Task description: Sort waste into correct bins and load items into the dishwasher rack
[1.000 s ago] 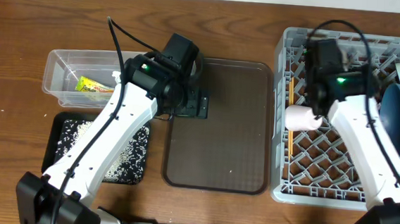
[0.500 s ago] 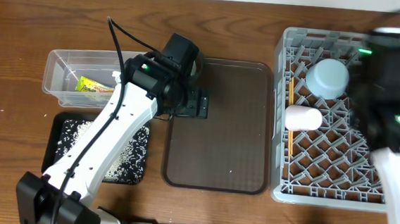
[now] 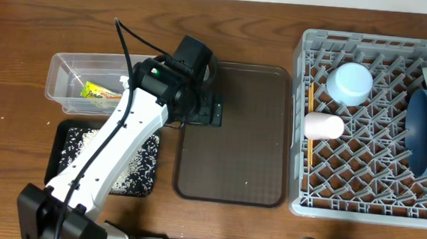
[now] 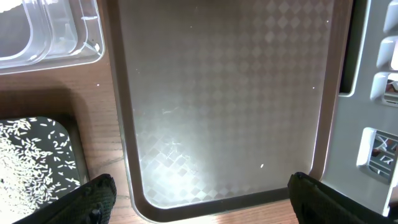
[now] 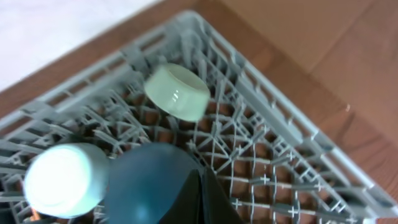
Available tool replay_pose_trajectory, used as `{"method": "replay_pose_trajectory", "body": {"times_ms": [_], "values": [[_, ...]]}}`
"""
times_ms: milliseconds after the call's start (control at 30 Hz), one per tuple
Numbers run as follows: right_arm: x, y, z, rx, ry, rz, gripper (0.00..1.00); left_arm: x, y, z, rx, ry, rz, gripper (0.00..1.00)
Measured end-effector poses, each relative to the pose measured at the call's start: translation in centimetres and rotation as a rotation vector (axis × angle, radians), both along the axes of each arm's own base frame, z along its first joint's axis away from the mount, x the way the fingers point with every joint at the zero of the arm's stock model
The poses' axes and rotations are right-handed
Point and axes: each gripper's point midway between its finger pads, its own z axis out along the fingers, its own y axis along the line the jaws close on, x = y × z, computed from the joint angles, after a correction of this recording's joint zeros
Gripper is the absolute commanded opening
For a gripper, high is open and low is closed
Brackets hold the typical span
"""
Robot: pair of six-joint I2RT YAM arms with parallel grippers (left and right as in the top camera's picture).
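While the left gripper point(image 4: 200, 193) is hanging spread wide over the brown tray point(image 4: 224, 93), the right gripper point(image 5: 202, 196) is hovering clenched and empty above the dark blue plate point(image 5: 149, 180).

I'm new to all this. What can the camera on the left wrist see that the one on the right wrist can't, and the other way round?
Only the left wrist: the brown serving tray, a corner of the clear tub, the black tray with rice grains, and the open left end effector.
Only the right wrist: the pale green bowl, dark blue plate and pale blue-white bowl.
Both: the grey dishwasher rack, just its edge on the left, and the wooden table.
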Motion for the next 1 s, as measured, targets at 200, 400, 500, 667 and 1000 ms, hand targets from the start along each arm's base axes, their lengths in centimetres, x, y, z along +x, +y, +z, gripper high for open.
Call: {"method": "replay_pose_trajectory", "body": {"times_ms": [200, 400, 500, 667, 1000], "values": [[-0.1, 0.0, -4.4, 0.14, 0.101, 0.008, 0.01, 0.0, 0.0, 0.0, 0.0, 0.0, 0.0, 0.91], [-0.7, 1.9, -6.9, 0.271, 0.167, 0.031, 0.01, 0.0, 0.0, 0.0, 0.0, 0.0, 0.0, 0.91], [-1.2, 2.5, -7.3, 0.308, 0.184, 0.025, 0.01, 0.0, 0.0, 0.0, 0.0, 0.0, 0.0, 0.91], [-1.9, 3.2, -7.8, 0.35, 0.215, 0.018, 0.01, 0.0, 0.0, 0.0, 0.0, 0.0, 0.0, 0.91], [-2.8, 4.3, -8.4, 0.401, 0.251, 0.024, 0.01, 0.0, 0.0, 0.0, 0.0, 0.0, 0.0, 0.91]]}}
